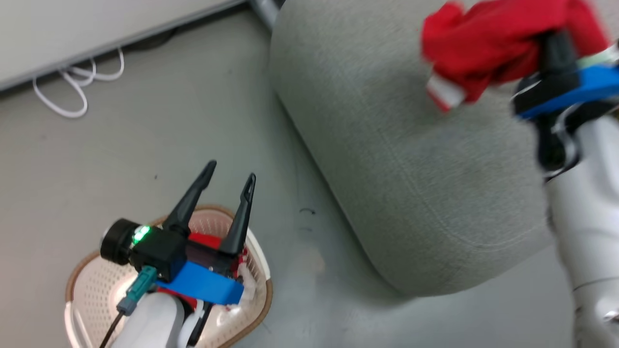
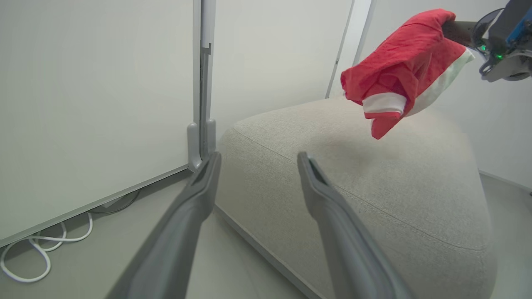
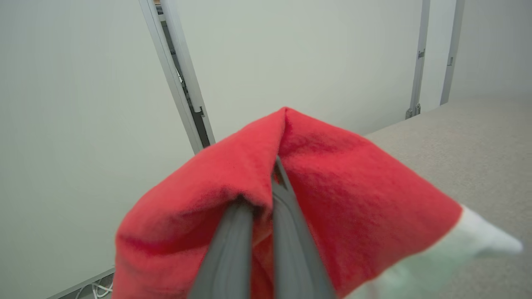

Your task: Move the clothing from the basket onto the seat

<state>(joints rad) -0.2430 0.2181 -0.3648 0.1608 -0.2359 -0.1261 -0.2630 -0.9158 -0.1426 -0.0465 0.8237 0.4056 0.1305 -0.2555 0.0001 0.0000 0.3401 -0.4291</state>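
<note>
Head view, starting at the left: we see a white cable (image 1: pixel 72 92) looped on the floor (image 1: pixel 145 145) by the wall (image 1: pixel 72 29). Below it the basket (image 1: pixel 96 285) stands on the floor. Our left gripper (image 1: pixel 231 170) hovers above the basket with its fingers spread wide and nothing between them. A patch of red clothing (image 1: pixel 205 240) shows inside the basket beneath it. Further right lies the grey couch (image 1: pixel 411 169), apart from the basket. At the far right our right gripper (image 1: pixel 556 48) is clamped tight on a red garment with white bands (image 1: pixel 483 43). The garment hangs bunched in the air over the couch, and the left wrist view shows it clear of the cushion.
</note>
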